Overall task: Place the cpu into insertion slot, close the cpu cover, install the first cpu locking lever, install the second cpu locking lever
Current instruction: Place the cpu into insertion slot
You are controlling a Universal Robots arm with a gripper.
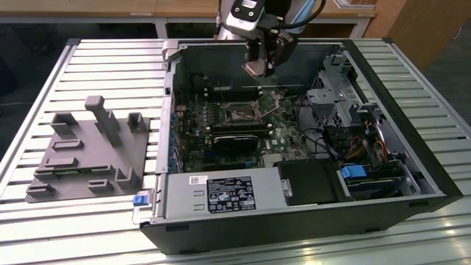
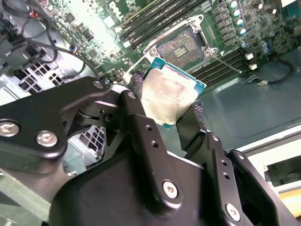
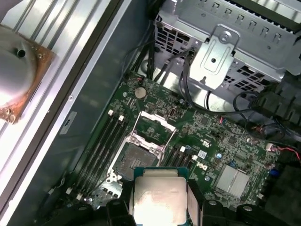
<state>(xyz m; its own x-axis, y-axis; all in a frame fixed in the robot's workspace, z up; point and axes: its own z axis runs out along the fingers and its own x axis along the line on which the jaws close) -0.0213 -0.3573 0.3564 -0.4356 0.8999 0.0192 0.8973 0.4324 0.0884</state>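
Observation:
My gripper [image 1: 259,67] hangs inside the open computer case, above the far part of the motherboard, and is shut on the cpu [image 2: 171,94]. The cpu is a flat square chip with a pale metal top, pinched at two opposite edges between the black fingers [image 2: 141,122]. In the first wrist view the cpu [image 3: 159,200] hovers just short of the insertion slot [image 3: 133,162], which lies bare with its pins showing. The cpu cover [image 3: 154,127] is swung open beyond the slot. In the exterior view the insertion slot [image 1: 239,115] sits below and ahead of the gripper. A thin wire lever [image 2: 225,61] lies beside the slot [image 2: 181,43].
Long black memory slots [image 3: 106,141] flank the socket. A metal drive cage [image 1: 338,102] with cables stands at the exterior view's right, and the power supply [image 1: 220,194] is at the near side. A grey parts fixture [image 1: 88,149] lies on the slatted table [image 1: 110,61] outside the case.

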